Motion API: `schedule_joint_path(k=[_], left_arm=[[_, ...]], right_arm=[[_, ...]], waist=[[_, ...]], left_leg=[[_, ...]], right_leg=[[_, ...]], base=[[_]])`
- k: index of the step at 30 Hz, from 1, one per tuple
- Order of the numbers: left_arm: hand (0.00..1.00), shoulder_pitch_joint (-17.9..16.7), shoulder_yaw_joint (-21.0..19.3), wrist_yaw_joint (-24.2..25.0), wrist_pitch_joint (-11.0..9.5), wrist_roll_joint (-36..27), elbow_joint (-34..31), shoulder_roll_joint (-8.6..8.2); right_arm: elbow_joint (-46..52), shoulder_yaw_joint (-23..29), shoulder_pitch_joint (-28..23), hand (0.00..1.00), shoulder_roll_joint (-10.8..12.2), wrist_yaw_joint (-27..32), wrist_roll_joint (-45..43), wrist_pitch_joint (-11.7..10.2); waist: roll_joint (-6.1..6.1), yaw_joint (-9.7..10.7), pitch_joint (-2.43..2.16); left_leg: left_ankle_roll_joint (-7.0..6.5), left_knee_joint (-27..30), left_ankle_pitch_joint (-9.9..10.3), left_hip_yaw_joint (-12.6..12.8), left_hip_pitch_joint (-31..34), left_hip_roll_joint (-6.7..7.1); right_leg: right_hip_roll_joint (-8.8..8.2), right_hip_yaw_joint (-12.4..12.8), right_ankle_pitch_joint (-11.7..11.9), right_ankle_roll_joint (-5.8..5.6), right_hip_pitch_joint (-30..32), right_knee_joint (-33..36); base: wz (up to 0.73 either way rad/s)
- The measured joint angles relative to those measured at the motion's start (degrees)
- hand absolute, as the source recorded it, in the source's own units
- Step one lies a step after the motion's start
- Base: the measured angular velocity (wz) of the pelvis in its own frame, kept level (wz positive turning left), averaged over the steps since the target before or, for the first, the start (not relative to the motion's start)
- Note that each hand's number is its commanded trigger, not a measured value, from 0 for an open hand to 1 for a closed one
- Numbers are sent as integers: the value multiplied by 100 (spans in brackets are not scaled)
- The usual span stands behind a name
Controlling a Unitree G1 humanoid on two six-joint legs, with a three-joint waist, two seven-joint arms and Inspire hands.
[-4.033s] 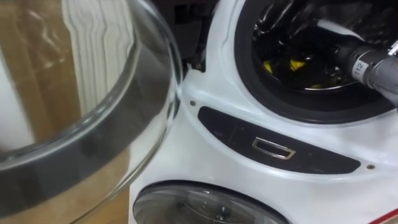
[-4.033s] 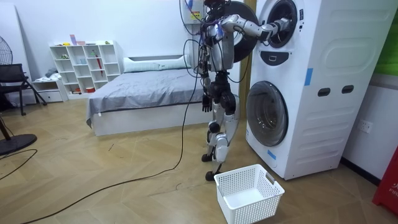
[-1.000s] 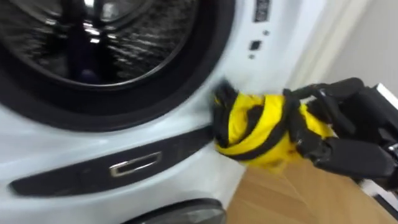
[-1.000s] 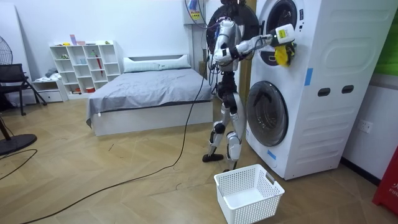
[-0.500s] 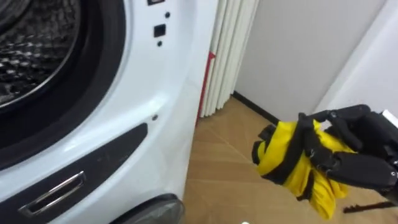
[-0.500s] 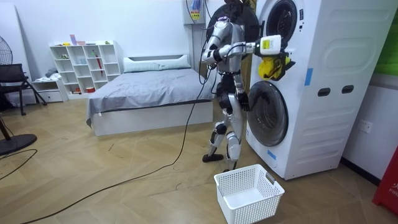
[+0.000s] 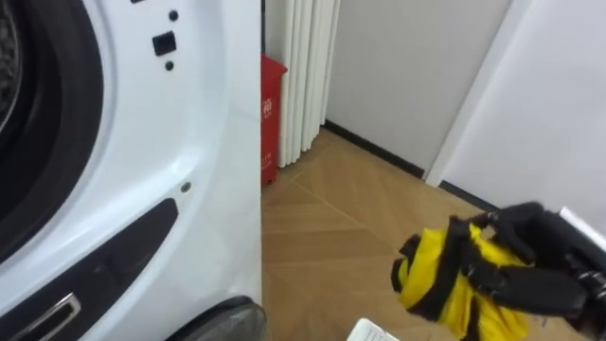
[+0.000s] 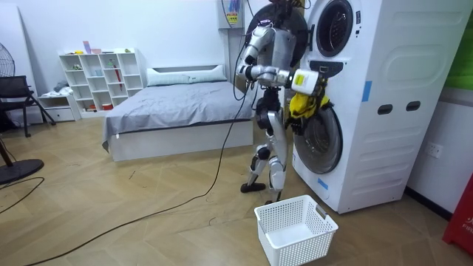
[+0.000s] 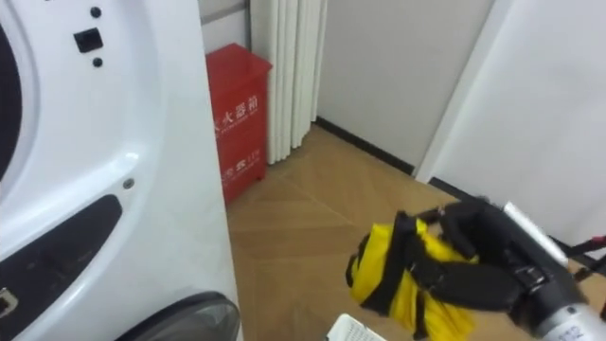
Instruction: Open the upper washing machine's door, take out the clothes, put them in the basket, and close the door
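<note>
A yellow garment with black trim point(image 7: 443, 280) is bunched in my black right hand point(image 7: 536, 269), whose fingers curl round it, low at the right and out over the wooden floor. The garment point(image 9: 401, 277) and that right hand point(image 9: 485, 269) are well clear of the white washing machine point(image 7: 204, 142), whose upper drum opening point(image 7: 38, 142) lies at the far left. In the room view I stand before the washing machine point(image 8: 369, 103) with the garment point(image 8: 301, 106) held out at waist height. My left hand point(image 8: 286, 124) hangs low by my hip.
A white laundry basket point(image 8: 295, 230) stands on the floor below the garment, its corner point(image 7: 371, 332) at the bottom edge. A red box point(image 9: 237, 106) and white curtain point(image 7: 301, 66) are beside the machine. The machine's upper door point(image 8: 284, 22) is swung open behind me. A bed point(image 8: 174, 107) is behind me.
My right hand drew the yellow garment out of the upper drum, then swung it away from the machine and lower, above the basket. I have turned away from the drum.
</note>
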State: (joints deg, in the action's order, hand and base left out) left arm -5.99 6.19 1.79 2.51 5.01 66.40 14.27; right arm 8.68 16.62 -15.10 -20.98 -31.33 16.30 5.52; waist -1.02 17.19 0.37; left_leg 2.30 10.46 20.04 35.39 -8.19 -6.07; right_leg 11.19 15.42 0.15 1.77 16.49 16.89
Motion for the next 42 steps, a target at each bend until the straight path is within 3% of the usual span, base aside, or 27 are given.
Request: schedule_joint_path(k=[1,7,13,17,21,25,30,42], left_arm=[[0,23,74,0,-6,5,-7,-32],[0,205,410,4,-65,-77,-18,-173],[0,396,567,-9,-265,-200,-75,-193],[0,418,647,-30,-374,-330,-85,-204],[0,447,694,-40,-467,-327,-96,-206],[0,545,750,-124,-509,-324,-101,-213],[0,644,758,-280,-510,-324,-84,-246],[0,779,753,-409,-506,-552,0,-349]], right_arm=[[-315,-129,-2,100,37,-8,-192,8],[-1884,-803,68,100,92,378,-538,-57],[-3584,-1068,699,100,186,906,-564,-368],[-4310,-1087,1036,100,249,1334,-507,-469],[-4788,-1097,1095,100,358,1680,-265,-810],[-5096,-1101,1211,100,422,1931,-277,-972],[-5331,-1099,1341,100,493,2169,-274,-1005],[-5503,-1071,1582,100,472,2712,-438,-1072]], waist=[[-54,-18,-51],[-460,-152,-27],[-605,-164,33],[-716,-203,2],[-818,-267,12],[-943,-338,-2],[-950,-352,-1],[-1017,-331,-7]], left_leg=[[-2,14,0,6,62,5],[-50,67,-14,-5,389,98],[-140,118,-84,-191,706,189],[-193,114,-136,-356,931,290],[-219,120,-174,-574,1026,301],[-288,112,-263,-648,1271,393],[-342,80,-398,-731,1468,499],[-407,-80,-471,-735,1687,591]], right_leg=[[-8,6,3,5,58,5],[-82,23,1,-18,418,123],[-255,-116,7,-29,692,200],[-368,-234,14,-49,870,205],[-476,-436,1,-63,885,182],[-591,-483,15,-83,1110,185],[-719,-540,40,-108,1292,177],[-767,-511,117,-142,1566,198]], base=[[-3],[-3],[16],[25],[25],[14],[14],[0]])
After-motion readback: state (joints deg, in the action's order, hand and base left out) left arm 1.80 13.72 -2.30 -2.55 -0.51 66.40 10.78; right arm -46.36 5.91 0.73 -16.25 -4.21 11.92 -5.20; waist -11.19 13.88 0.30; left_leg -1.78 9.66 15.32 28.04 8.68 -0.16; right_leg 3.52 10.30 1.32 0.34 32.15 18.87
